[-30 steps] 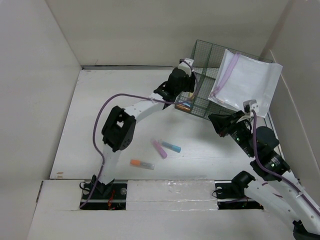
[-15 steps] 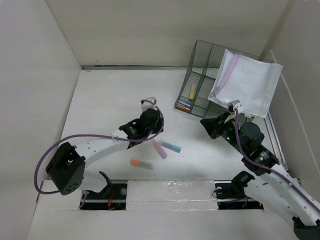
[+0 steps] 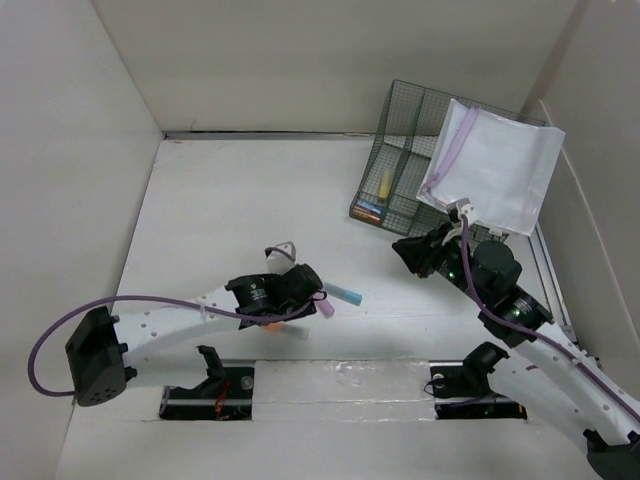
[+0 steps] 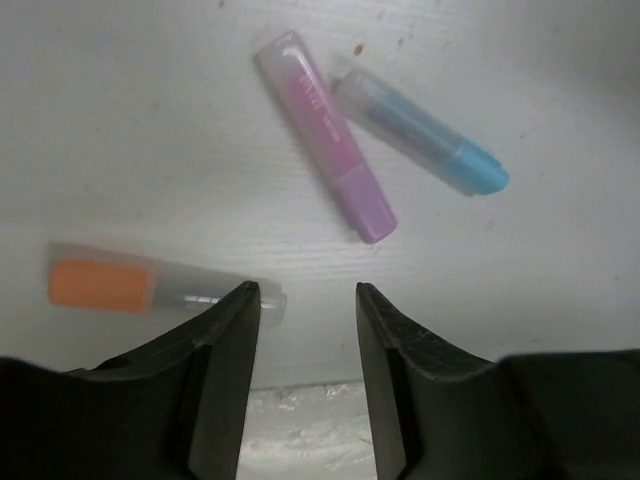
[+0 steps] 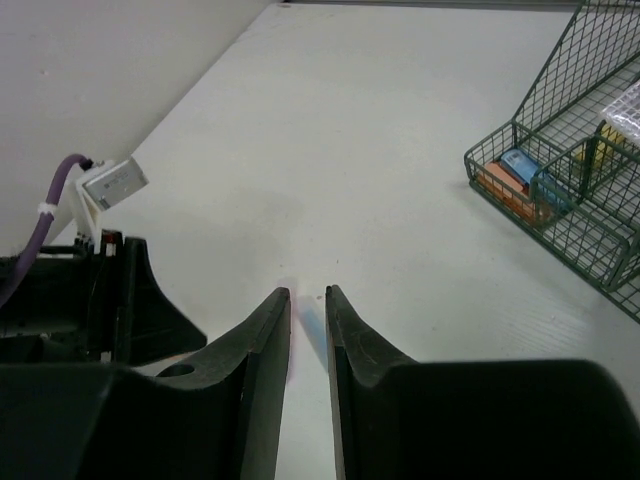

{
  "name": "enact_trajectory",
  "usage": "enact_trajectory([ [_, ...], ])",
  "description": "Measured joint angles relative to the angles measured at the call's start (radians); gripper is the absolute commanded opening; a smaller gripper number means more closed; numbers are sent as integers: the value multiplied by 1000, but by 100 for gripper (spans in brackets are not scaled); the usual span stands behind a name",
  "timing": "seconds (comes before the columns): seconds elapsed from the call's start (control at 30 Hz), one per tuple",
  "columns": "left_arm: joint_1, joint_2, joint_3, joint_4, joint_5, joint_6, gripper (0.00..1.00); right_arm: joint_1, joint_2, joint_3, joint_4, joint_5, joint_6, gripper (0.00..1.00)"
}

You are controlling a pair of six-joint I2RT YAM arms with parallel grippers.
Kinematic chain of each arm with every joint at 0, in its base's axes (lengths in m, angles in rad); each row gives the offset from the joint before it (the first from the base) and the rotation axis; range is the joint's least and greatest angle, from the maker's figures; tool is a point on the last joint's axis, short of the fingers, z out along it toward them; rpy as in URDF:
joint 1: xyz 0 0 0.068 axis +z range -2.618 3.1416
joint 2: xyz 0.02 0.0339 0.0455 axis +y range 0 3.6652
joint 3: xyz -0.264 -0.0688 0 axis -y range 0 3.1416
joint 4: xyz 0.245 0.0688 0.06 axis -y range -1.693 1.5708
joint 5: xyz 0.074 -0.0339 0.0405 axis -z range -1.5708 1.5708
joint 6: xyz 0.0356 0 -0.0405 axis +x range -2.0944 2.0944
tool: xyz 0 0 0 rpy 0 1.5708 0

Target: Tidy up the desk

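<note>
Change: our left claw (image 4: 305,300) has swung back from the green wire basket (image 3: 400,110) to the white counter (image 3: 220,220) | now low over the orange highlighter (image 4: 100,285), jaws part-spread, empty | pink highlighter (image 4: 325,150) and blue highlighter (image 4: 420,130) close beyond | right claw (image 5: 308,295) nearly pressed together, slim gap, empty | we judge three pens remain, orange next.

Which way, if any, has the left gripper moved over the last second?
Yes. The left gripper has left the basket at far right and pulled back toward the near edge of the desk, now over the markers.
</note>
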Motion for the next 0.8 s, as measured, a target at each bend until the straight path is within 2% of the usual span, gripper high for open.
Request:
enact_trajectory([
  [0.1,-75,-3,-4,-119,0,-148,47,0,0,0,0,-6,0,29],
  [0.3,-216,-41,-27,-282,40,-444,52,0,0,-18,17,-31,7,31],
  [0.63,-235,-180,-216,-249,28,-711,55,0,-32,-30,22,-81,13,31],
  [0.8,-235,-181,-232,-200,-35,-778,54,0,-41,-30,23,-107,13,31],
])
